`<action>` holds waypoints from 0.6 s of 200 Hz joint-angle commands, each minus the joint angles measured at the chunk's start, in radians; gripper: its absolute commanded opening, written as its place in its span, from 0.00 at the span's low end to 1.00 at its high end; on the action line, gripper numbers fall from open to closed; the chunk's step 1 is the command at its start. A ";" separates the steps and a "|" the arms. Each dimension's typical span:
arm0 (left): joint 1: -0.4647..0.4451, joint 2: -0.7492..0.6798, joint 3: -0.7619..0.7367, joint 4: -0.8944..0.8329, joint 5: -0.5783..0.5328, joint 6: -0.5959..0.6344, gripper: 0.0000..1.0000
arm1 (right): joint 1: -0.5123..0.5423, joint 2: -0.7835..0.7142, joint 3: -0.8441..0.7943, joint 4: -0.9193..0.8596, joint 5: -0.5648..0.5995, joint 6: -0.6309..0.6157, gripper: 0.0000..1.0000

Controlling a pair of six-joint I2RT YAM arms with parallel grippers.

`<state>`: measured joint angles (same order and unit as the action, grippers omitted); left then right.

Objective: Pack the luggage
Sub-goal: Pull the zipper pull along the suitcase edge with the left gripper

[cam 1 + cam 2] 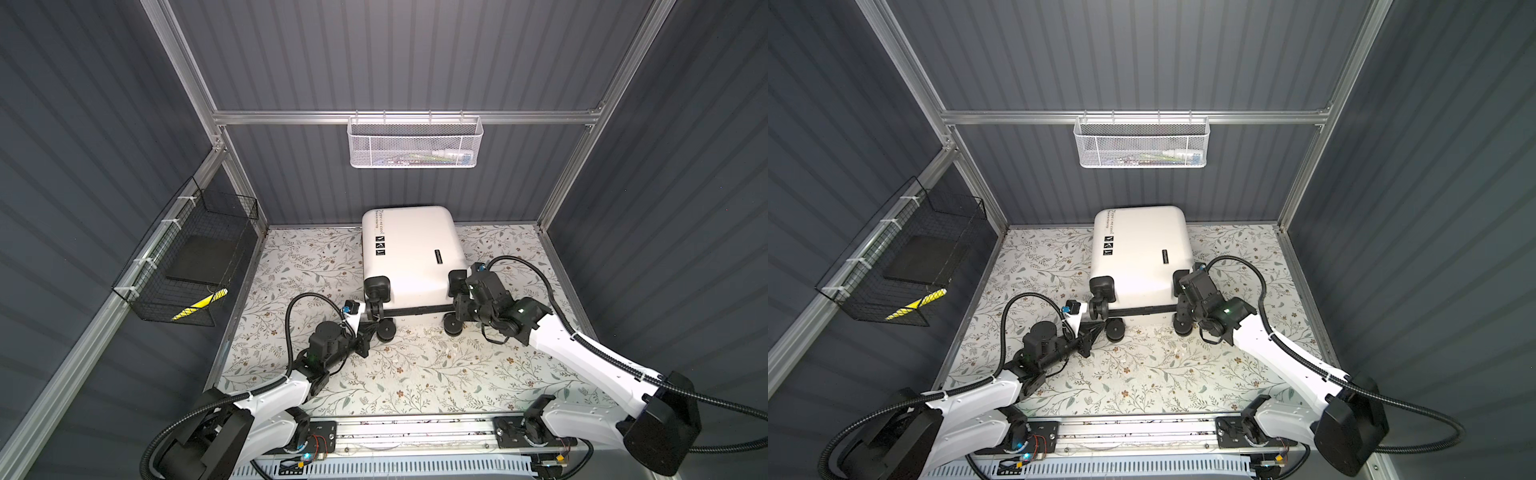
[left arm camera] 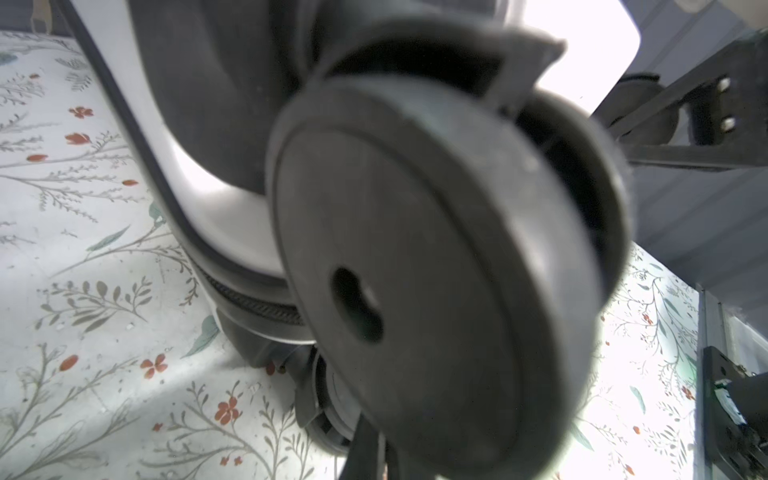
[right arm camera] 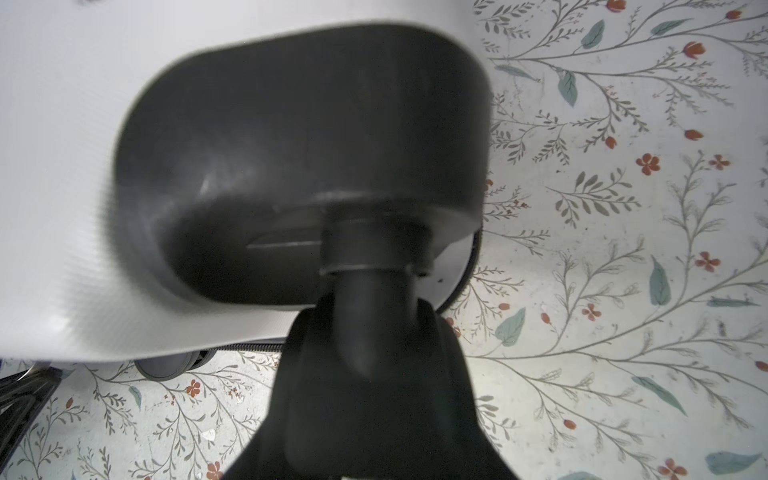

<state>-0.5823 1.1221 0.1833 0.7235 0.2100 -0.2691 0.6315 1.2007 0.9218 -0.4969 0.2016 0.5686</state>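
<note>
- Suitcase [image 1: 411,249] [image 1: 1142,245]: white hard shell, closed, lying flat at the far centre of the floral worktop [image 1: 415,374] in both top views. Its far end is close to the back wall and its black wheels point toward the near side.
- Shell markings: black script along the far left edge, with three small square logos just below it.
- Left end effector [image 1: 375,320]: at the suitcase's near left corner, beside the two wheels there, with its jaws fully closed. Whether anything is pinched between them cannot be told.
- Left-hand spinner wheel [image 2: 436,270]: fills the left wrist view, blurred. The black zipper [image 2: 249,307] curves round the shell corner behind it.
- Right end effector [image 1: 459,305]: at the near right corner, partly open. Its fingers [image 3: 428,395] clasp the right-hand spinner wheel [image 3: 358,332] from both sides, below the wheel's black housing [image 3: 299,166].
- White mesh basket [image 1: 413,143]: hangs on the back-wall rail, well above the suitcase. Its contents are too indistinct to name.
- Black wire basket [image 1: 187,266]: fixed to the left wall. It holds a flat black slab [image 1: 199,259] and a yellow-and-black item [image 1: 199,305].
</note>
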 commanded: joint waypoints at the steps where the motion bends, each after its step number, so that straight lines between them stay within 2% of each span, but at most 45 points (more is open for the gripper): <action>1: -0.015 0.014 -0.029 0.213 0.018 0.051 0.00 | 0.005 0.001 -0.011 0.040 -0.027 0.020 0.09; 18: -0.017 0.035 -0.042 0.290 0.014 0.083 0.00 | 0.005 0.005 -0.014 0.044 -0.030 0.020 0.09; 56: -0.033 0.060 -0.005 0.303 0.020 0.142 0.00 | 0.005 0.014 -0.013 0.049 -0.039 0.022 0.08; 120: -0.128 0.060 0.058 0.228 -0.004 0.235 0.00 | 0.004 0.020 0.005 0.049 -0.059 0.019 0.06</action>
<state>-0.6510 1.1992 0.1680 0.8745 0.1349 -0.1097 0.6292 1.2064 0.9146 -0.4866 0.1974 0.5758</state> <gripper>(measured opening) 0.049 0.433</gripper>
